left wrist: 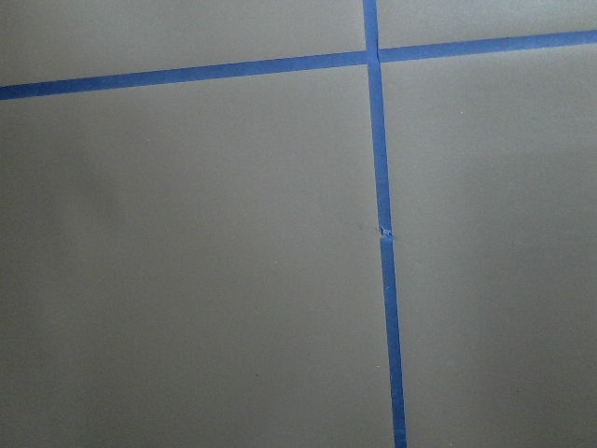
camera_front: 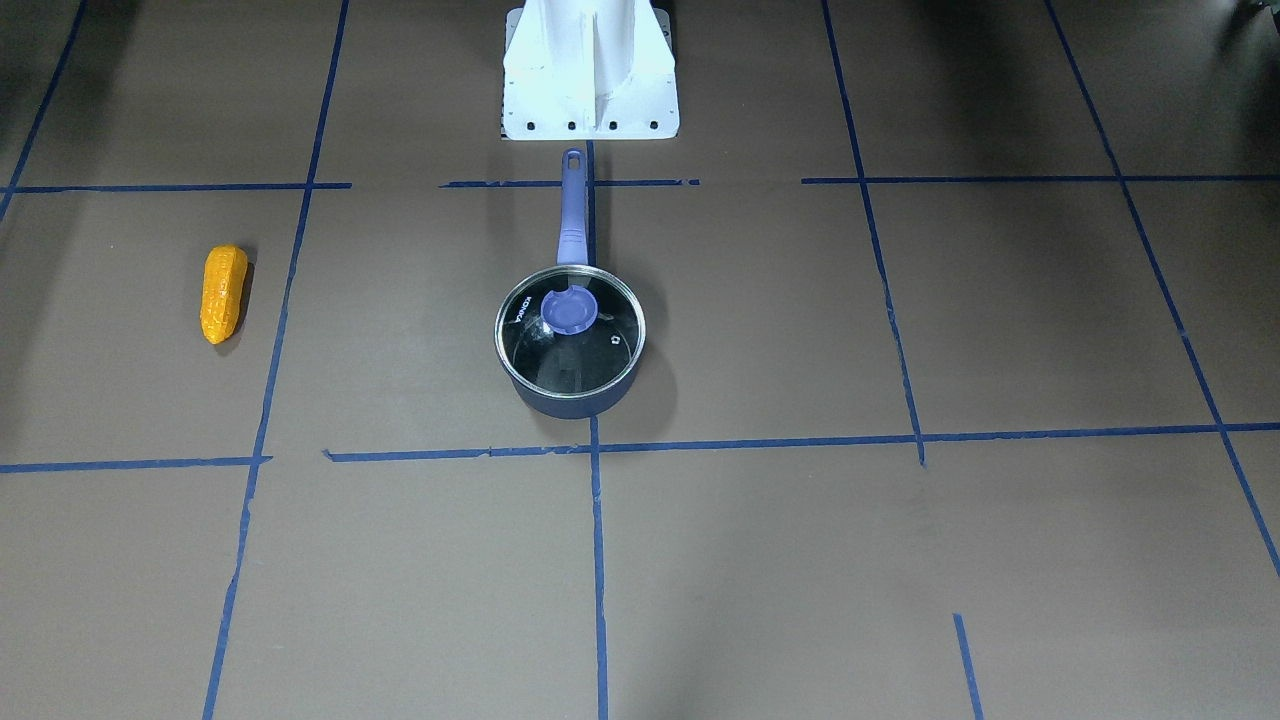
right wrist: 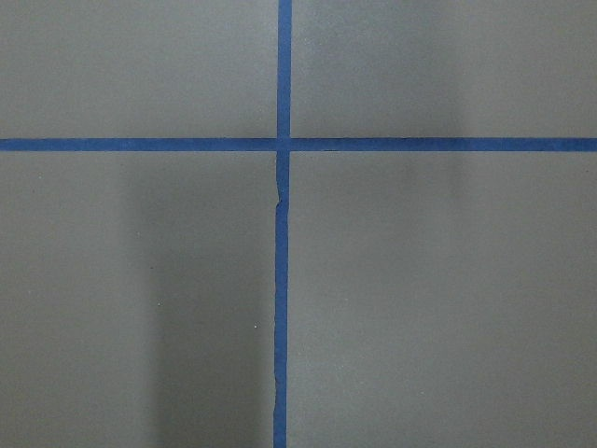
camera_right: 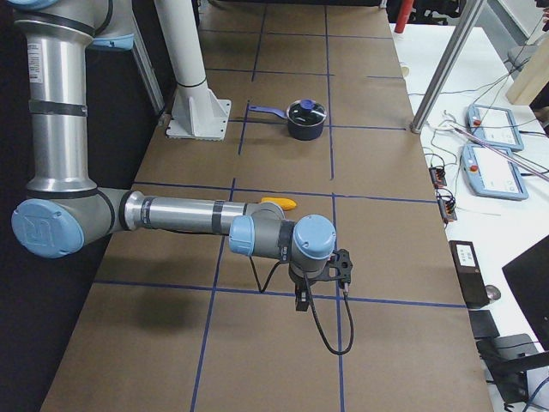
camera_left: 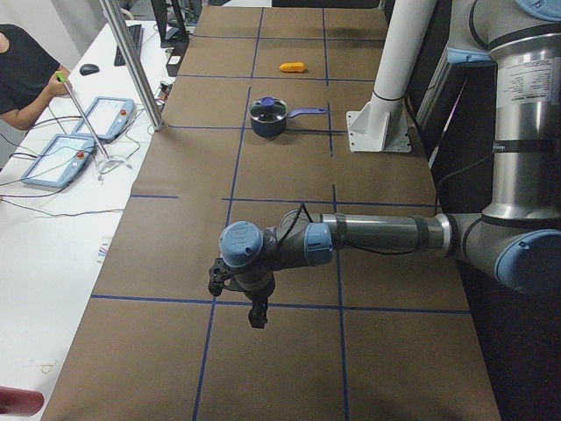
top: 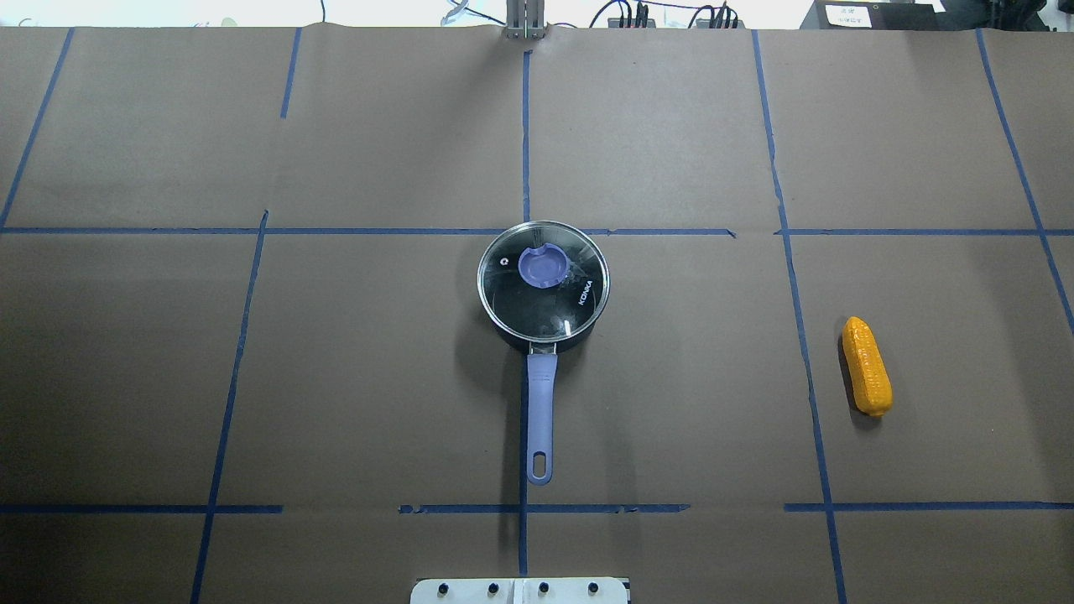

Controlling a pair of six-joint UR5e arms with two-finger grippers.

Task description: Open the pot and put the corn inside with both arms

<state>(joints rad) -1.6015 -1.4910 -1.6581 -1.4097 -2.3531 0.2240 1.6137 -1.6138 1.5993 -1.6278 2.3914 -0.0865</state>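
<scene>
The dark navy pot [camera_front: 571, 392] stands mid-table with its glass lid [camera_front: 590, 355] on and blue knob [camera_front: 569, 311] on top; its purple handle [top: 541, 411] points toward the robot base. The pot also shows in the overhead view [top: 512, 335]. The orange-yellow corn [top: 867, 377] lies flat on the robot's right side, also in the front view [camera_front: 223, 294]. My left gripper [camera_left: 257, 316] hangs over the table's left end, far from the pot [camera_left: 268, 116]. My right gripper [camera_right: 302, 302] hangs over the right end, beyond the corn [camera_right: 281, 203]. I cannot tell whether either is open.
The white base bracket [camera_front: 590, 70] stands behind the pot handle. Blue tape lines [top: 524, 126] cross the brown table cover. A side table with tablets [camera_left: 66, 158] and an operator [camera_left: 22, 70] lies past the far edge. Both wrist views show only table cover and tape.
</scene>
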